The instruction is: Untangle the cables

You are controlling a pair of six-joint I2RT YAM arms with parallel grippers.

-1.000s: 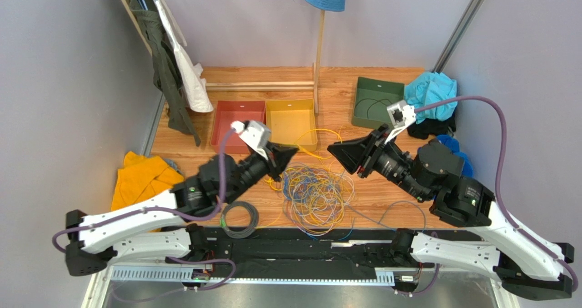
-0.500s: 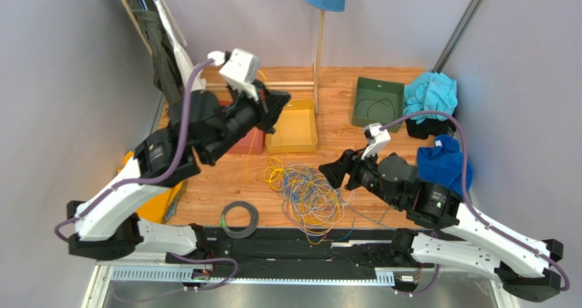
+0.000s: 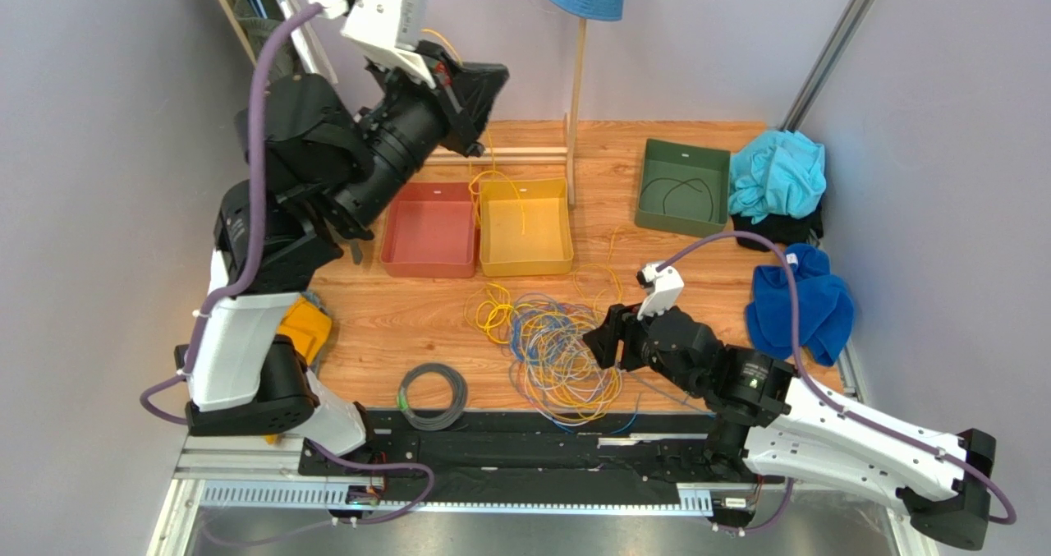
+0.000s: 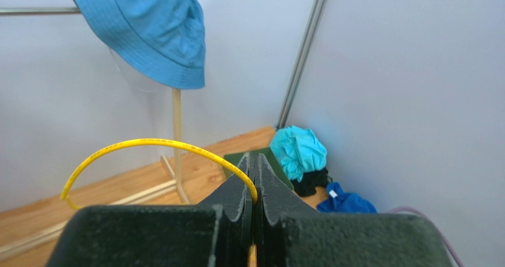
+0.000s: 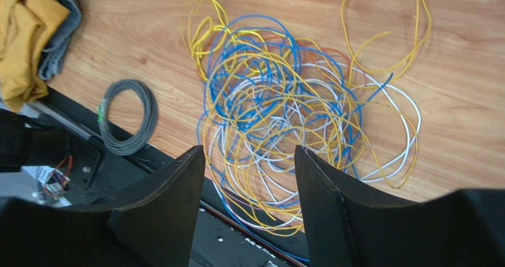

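The cables [image 3: 561,347] lie as a loose tangle of yellow, blue and pale wires on the wooden table, also in the right wrist view [image 5: 278,107]. My left gripper [image 3: 475,88] is raised high above the trays, shut on one yellow cable [image 3: 500,177] that hangs down over the yellow tray. In the left wrist view that cable [image 4: 148,141] arcs out from between the closed fingers of the left gripper [image 4: 253,160]. My right gripper [image 3: 605,334] hovers over the tangle's right near side. In its own view the right gripper [image 5: 249,151] is open with nothing between the fingers.
A red tray [image 3: 428,260] and a yellow tray [image 3: 528,264] sit behind the tangle, a green tray [image 3: 682,150] at back right. A grey coil [image 3: 432,396] lies near left. Blue cloths [image 3: 802,304], a yellow cloth [image 3: 305,328] and a wooden stand post [image 3: 576,100] line the edges.
The left arm rose from beside the tangle to high over the trays, drawing a yellow cable up. The right arm dropped toward the near side of the tangle and its jaws opened.
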